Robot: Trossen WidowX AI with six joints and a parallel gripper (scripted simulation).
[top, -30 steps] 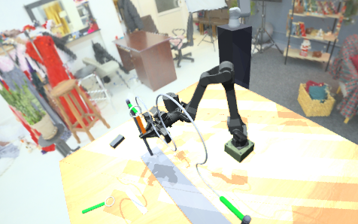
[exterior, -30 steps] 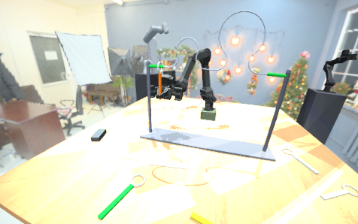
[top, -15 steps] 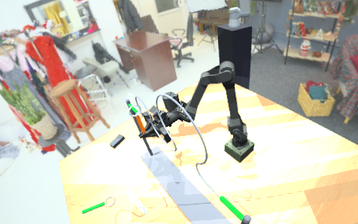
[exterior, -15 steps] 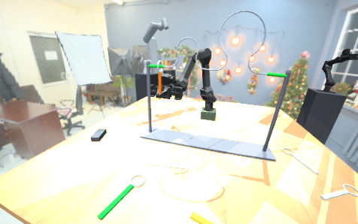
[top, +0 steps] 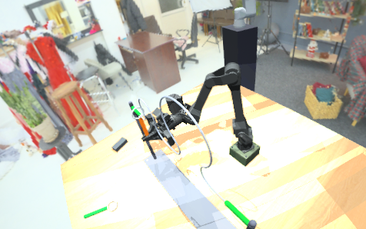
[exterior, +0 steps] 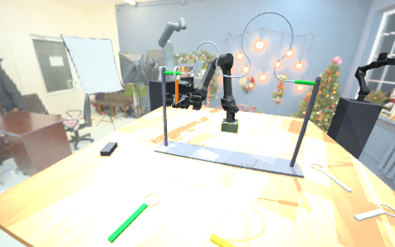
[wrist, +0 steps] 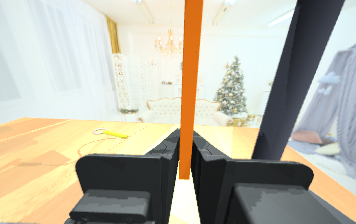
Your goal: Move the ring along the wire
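Note:
The orange handle (top: 143, 126) (exterior: 177, 89) (wrist: 190, 70) hangs upright from its pale ring (exterior: 177, 67). The ring is around the left green part (exterior: 168, 72), close to where the grey wire (exterior: 267, 12) begins. My gripper (top: 145, 137) (exterior: 176, 104) (wrist: 184, 132) is shut on the handle's lower end, below the wire. The near post (top: 152, 150) (exterior: 164, 112) (wrist: 287, 85) stands beside the handle, with a gap in the wrist view. The other green part (top: 237, 212) (exterior: 304, 82) meets the far post (exterior: 304, 124). The ring's exact clearance from the wire is too small to tell.
The grey wire loops up twice between the posts. The grey base (top: 184, 194) (exterior: 224, 157) lies below. A black block (top: 120, 144) (exterior: 109, 148), a green-handled ring (top: 95, 212) (exterior: 129, 221), a yellow-handled one (wrist: 116, 134) and two pale-handled ones lie on the table.

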